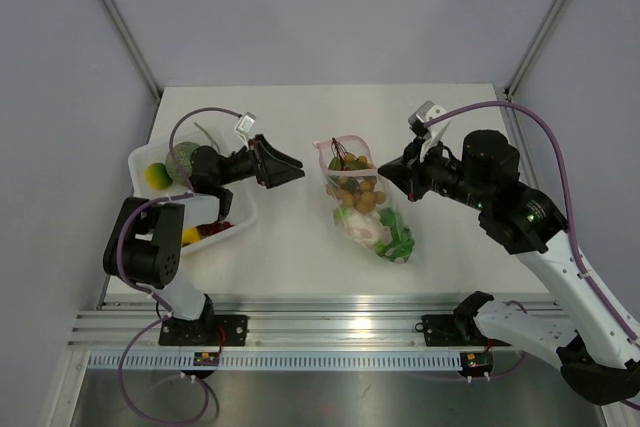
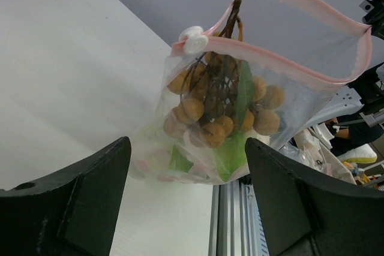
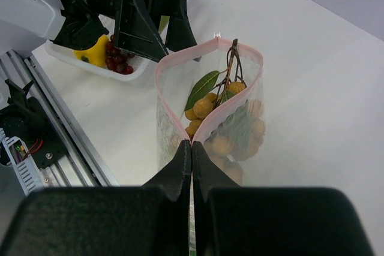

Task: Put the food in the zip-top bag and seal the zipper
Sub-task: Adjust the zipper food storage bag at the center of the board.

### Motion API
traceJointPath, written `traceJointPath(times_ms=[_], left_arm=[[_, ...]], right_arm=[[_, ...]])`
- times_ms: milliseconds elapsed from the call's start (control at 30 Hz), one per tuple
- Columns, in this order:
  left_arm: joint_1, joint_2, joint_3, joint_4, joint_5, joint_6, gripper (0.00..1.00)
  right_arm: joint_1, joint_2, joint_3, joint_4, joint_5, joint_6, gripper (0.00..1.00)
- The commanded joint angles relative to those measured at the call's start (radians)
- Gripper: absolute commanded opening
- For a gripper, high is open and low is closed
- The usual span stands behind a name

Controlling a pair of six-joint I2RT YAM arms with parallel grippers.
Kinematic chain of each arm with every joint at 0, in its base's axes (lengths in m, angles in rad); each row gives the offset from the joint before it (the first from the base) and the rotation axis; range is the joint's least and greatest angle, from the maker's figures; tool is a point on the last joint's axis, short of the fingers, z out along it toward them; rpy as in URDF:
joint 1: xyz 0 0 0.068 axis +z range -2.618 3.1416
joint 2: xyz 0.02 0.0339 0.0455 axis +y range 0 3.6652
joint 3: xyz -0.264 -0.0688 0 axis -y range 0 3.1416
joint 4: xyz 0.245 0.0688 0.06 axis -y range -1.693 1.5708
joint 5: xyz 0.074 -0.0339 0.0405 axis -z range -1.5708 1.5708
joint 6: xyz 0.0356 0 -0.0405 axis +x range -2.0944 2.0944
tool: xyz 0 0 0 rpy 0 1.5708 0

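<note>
Zip-top bag: prob. light, floppy; R gripper clamps zipper end, L gripper open; best hold: white slider.

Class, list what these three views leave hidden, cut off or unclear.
- Top view: the left arm covers much of the white plastic tray, so its full contents stay hidden.
- Right wrist view: the shut right gripper blocks the lower part of the clear zip-top bag.
- Left wrist view: pale food pieces at the bag's bottom blur behind crinkled plastic.
</note>
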Motion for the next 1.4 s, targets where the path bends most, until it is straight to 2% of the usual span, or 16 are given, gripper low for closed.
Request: traceJointPath(times_ms=[0, 200, 333, 600, 700, 733, 767, 867, 967, 1000, 1033, 1233, 1333, 1367], left_arm=[[-0.011, -0.017, 0.052, 0.455, 0.016, -0.031, 0.81], [-0.040, 0.039, 0.118, 0.428, 0.020, 0.010, 0.81], [-0.060, 0.068, 0.142, 0.466, 0.010, 0.024, 0.80], [-0.094, 0.086, 0.205, 0.385, 0.059, 0.100, 0.78], [-0.099, 0.100, 0.214, 0.469, 0.072, 0.038, 0.74], [-0.100, 0.105, 0.220, 0.469, 0.077, 0.021, 0.72], [-0.103, 0.103, 0.220, 0.469, 0.094, 0.016, 0.65], [-0.109, 0.097, 0.207, 0.469, 0.094, 0.015, 0.56], [-0.109, 0.088, 0.197, 0.469, 0.092, 0.012, 0.31], [-0.109, 0.085, 0.196, 0.469, 0.092, 0.012, 0.13], [-0.109, 0.076, 0.196, 0.469, 0.091, 0.005, 0.00], [-0.094, -0.013, 0.141, 0.469, 0.034, 0.011, 0.00], [-0.092, -0.078, 0.099, 0.439, 0.000, 0.033, 0.00], [-0.095, -0.096, 0.092, 0.432, 0.003, 0.038, 0.00]], right_arm=[[-0.006, -0.007, 0.035, 0.034, -0.037, -0.004, 0.00], [-0.006, 0.003, 0.039, 0.048, -0.061, 0.010, 0.00], [-0.006, 0.007, 0.044, 0.051, -0.066, 0.011, 0.00], [-0.006, 0.030, 0.067, 0.048, -0.074, 0.013, 0.00], [-0.006, 0.039, 0.074, 0.045, -0.077, 0.013, 0.00], [-0.004, 0.039, 0.074, 0.045, -0.077, 0.013, 0.00], [-0.006, 0.041, 0.074, 0.048, -0.075, 0.013, 0.00], [-0.006, 0.041, 0.074, 0.053, -0.066, 0.016, 0.00], [-0.006, 0.042, 0.073, 0.048, -0.051, 0.014, 0.00], [-0.006, 0.044, 0.071, 0.042, -0.038, 0.011, 0.00], [-0.006, 0.044, 0.070, 0.037, -0.032, 0.010, 0.00], [-0.006, 0.032, 0.068, -0.018, 0.077, -0.013, 0.01], [-0.006, 0.016, 0.067, -0.055, 0.123, -0.023, 0.09], [-0.006, 0.013, 0.070, -0.076, 0.130, -0.024, 0.14]])
